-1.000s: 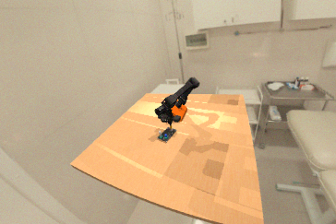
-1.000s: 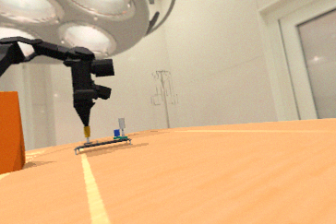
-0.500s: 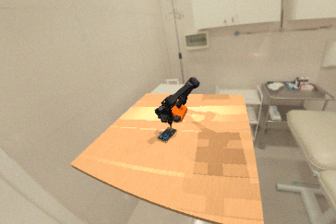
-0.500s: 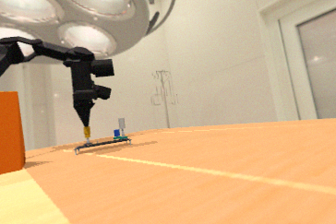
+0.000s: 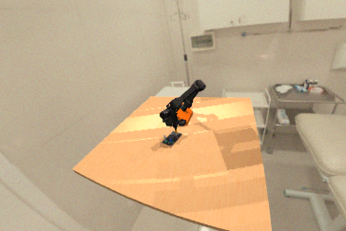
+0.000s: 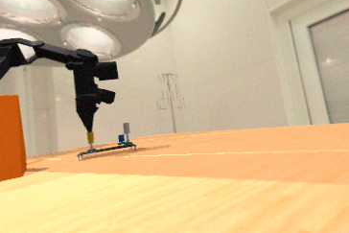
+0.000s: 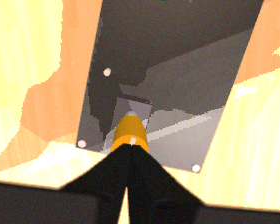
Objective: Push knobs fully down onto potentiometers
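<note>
The circuit board (image 5: 169, 140) (image 6: 110, 150) (image 7: 191, 65) stands on short legs on the table. My gripper (image 5: 176, 128) (image 6: 90, 131) (image 7: 132, 146) is shut, with its fingertips together and pointing down at the top of the yellow knob (image 6: 90, 138) (image 7: 129, 131). The tips appear to touch the knob's top. Some bare shaft shows under this knob in the exterior view, above its potentiometer (image 7: 141, 107). A grey knob (image 6: 127, 128) stands upright near the board's other end, with thin shaft showing under it. Its seat is too small to judge.
A blue part (image 6: 121, 138) stands right beside the grey knob's shaft. An orange block (image 5: 185, 116) (image 6: 11, 135) stands on the table (image 5: 200, 184) (image 6: 216, 200) behind the board, by the arm. A large lamp (image 6: 110, 13) hangs overhead in the exterior view.
</note>
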